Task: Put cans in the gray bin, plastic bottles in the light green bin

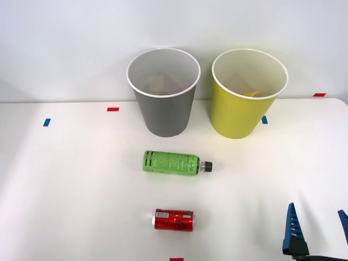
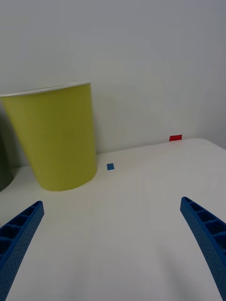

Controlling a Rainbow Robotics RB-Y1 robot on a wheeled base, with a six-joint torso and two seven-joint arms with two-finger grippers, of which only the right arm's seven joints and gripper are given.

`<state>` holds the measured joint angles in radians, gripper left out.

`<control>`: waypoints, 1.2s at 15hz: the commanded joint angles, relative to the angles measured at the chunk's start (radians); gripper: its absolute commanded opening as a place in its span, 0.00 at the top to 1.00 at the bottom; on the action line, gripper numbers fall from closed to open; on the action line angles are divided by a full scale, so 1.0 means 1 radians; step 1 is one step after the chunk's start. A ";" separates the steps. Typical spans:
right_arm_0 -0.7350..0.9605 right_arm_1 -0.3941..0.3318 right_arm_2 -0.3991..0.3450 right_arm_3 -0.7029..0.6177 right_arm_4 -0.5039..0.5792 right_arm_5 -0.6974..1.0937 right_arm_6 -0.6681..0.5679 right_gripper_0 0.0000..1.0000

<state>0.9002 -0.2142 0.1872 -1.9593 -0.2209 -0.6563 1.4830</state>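
A red can (image 1: 173,220) lies on its side near the table's front edge. Behind it lies a green-labelled plastic bottle (image 1: 175,163), black cap pointing right. At the back stand the gray bin (image 1: 164,109) and, to its right, the light green bin (image 1: 243,106) (image 2: 56,141), with something yellow showing inside it. My right gripper (image 1: 318,231) (image 2: 110,240) hovers open at the front right corner, well right of the can, with nothing between its fingers. In the wrist view it faces the light green bin.
Small red (image 1: 112,109) and blue (image 1: 47,122) tape marks dot the white table (image 1: 70,185). A blue mark (image 2: 110,166) lies beside the light green bin, a red one (image 2: 175,138) by the wall. The table's rounded right corner is at the back, far from the gripper.
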 commanded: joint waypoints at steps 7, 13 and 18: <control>0.062 0.062 -0.014 0.108 0.318 -0.109 -0.196 0.00; 0.095 -0.019 0.026 0.108 0.348 -0.109 -0.184 0.00; 0.105 0.007 0.040 0.169 0.350 -0.118 -0.158 0.00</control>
<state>1.0047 -0.2152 0.2255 -1.8051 0.1291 -0.7705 1.3195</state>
